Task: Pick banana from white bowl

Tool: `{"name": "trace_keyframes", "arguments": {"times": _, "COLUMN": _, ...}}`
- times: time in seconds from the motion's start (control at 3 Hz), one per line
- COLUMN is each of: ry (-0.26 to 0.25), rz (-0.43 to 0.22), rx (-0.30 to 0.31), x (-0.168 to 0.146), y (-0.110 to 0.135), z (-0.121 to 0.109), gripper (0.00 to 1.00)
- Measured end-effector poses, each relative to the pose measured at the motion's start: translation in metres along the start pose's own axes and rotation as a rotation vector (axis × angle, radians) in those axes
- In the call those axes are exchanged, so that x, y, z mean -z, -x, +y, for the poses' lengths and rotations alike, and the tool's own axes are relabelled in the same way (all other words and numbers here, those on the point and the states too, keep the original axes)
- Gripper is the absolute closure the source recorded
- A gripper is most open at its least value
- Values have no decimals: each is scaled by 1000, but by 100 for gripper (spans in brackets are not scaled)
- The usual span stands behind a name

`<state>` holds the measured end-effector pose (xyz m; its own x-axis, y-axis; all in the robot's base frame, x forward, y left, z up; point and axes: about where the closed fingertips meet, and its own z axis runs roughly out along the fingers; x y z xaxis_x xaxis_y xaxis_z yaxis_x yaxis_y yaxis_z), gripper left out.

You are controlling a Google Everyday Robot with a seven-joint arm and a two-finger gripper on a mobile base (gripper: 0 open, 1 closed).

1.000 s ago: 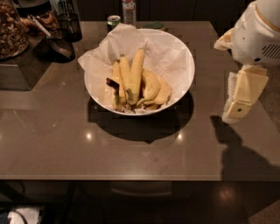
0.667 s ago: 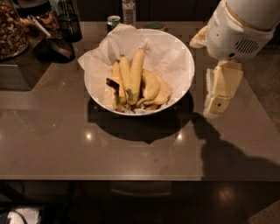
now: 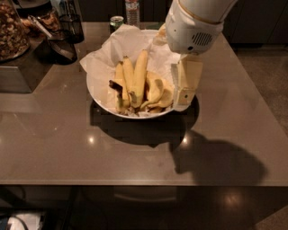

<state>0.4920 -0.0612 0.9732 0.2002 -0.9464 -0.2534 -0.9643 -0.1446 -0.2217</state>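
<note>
Big change for the gripper (image 3: 182, 102): a second ago, out over bare table, well apart from the white bowl (image 3: 102, 101) at its 3 o'clock. Now right over that bowl's rim at 3 o'clock. Same spot as before for the bowl and the fruit.

Points down, a little tilted, with the fat white wrist (image 3: 193, 27) above it, hiding the bowl's rim at 1 o'clock. Open or closed: open.

Nearest, the brown table (image 3: 135, 152), with the arm's dark shadow (image 3: 220, 161) at 5 o'clock of the bowl. Next, the bowl itself, lined with crumpled white paper (image 3: 112, 49).

In the middle of the bowl, the banana (image 3: 140, 76): long, nearly straight, lying from 6 to 12 o'clock. Apart from the gripper. Touching it at 9 o'clock, shorter bananas (image 3: 120, 83). At its 3 o'clock, curved bananas (image 3: 157, 92), between it and the gripper.

Farthest, at 12 o'clock of the bowl, a green can (image 3: 116, 21) and a clear bottle (image 3: 132, 9).
</note>
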Motion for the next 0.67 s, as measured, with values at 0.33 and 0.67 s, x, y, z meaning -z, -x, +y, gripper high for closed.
{"name": "trace_keyframes", "arguments": {"times": 0.33, "ry": 31, "rz": -20, "rx": 66, "x": -18, "y": 23, "z": -21, "gripper": 0}}
{"name": "trace_keyframes", "arguments": {"times": 0.67, "ry": 21, "rz": -27, "rx": 70, "x": -19, "y": 27, "z": -25, "gripper": 0}}
